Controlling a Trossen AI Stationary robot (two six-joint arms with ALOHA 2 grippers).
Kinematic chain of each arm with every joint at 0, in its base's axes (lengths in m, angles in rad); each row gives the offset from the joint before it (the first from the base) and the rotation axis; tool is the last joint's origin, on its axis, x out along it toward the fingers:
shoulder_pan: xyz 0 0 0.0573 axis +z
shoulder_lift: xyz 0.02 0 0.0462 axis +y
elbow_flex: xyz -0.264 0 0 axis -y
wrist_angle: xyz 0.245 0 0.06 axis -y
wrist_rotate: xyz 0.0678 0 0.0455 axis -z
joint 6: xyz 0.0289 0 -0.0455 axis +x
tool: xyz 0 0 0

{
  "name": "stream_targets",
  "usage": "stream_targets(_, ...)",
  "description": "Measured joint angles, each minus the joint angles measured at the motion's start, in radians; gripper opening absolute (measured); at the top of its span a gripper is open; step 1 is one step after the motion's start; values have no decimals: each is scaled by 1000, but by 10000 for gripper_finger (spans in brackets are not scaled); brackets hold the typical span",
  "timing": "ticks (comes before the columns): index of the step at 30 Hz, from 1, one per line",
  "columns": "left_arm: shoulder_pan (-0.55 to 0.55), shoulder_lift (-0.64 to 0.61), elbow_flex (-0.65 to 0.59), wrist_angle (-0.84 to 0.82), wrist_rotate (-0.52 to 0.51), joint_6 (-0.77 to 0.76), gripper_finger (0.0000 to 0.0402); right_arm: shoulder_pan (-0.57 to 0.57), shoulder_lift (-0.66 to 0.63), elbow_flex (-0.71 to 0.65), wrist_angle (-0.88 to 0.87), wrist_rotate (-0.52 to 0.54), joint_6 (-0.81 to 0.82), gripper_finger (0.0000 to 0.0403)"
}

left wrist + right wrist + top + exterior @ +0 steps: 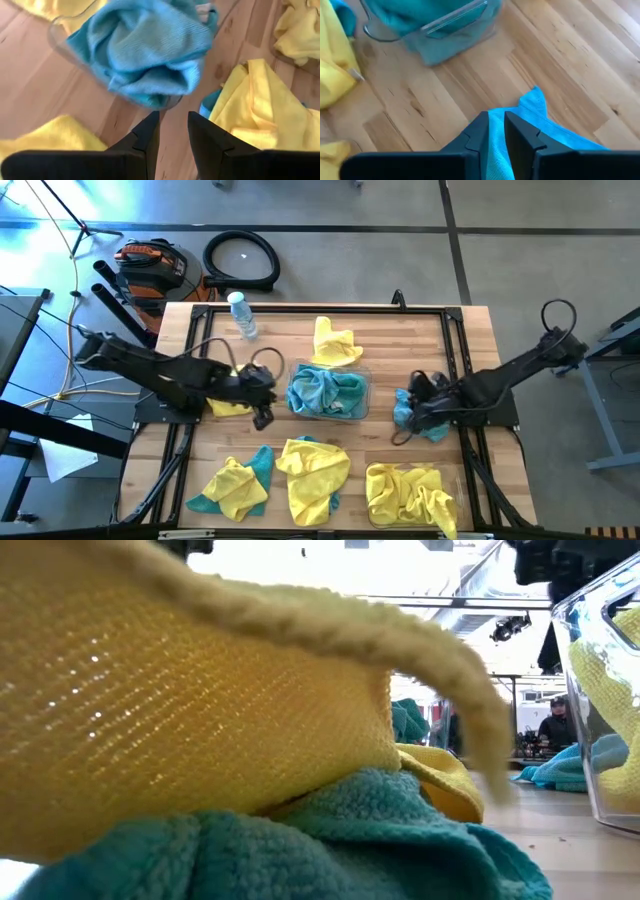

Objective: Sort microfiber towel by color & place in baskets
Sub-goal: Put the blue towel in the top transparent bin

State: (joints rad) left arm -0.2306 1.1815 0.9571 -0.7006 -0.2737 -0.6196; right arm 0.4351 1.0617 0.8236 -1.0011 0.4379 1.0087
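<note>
Right gripper (492, 131) seen right of centre, jaws narrowly parted, empty, above teal towel (540, 127) lying on table (445, 90). Left gripper (172, 131) jaws narrowly parted, empty, beside teal-filled basket (328, 391) at centre. Cloth judged light, limp, non-slip; raised fold best pinched.

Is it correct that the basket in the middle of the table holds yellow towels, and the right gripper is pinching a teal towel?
Both the colour and the pinching are wrong. In the high view, the basket in the middle of the table holds teal towels, not yellow ones. The right gripper is empty, above a teal towel.
</note>
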Motion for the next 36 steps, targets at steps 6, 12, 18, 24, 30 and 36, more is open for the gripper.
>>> stream_targets(6,0,-151,-118,6,-15,-81,92,-128,146,71,-107,-166,-96,47)
stream_targets(12,0,-224,-181,17,-50,-94,92,-216,232,72,-238,-258,-97,92)
stream_targets(18,0,-230,-192,19,-49,-65,92,-246,258,72,-246,-336,-45,166)
stream_targets(24,1,-231,-192,15,-30,-15,92,-245,260,27,-198,-396,43,218)
stream_targets(30,21,-237,-192,-5,-10,67,92,-245,260,-115,-13,-471,106,227)
stream_targets(36,80,-260,-192,-7,38,129,92,-245,258,-249,163,-476,225,227)
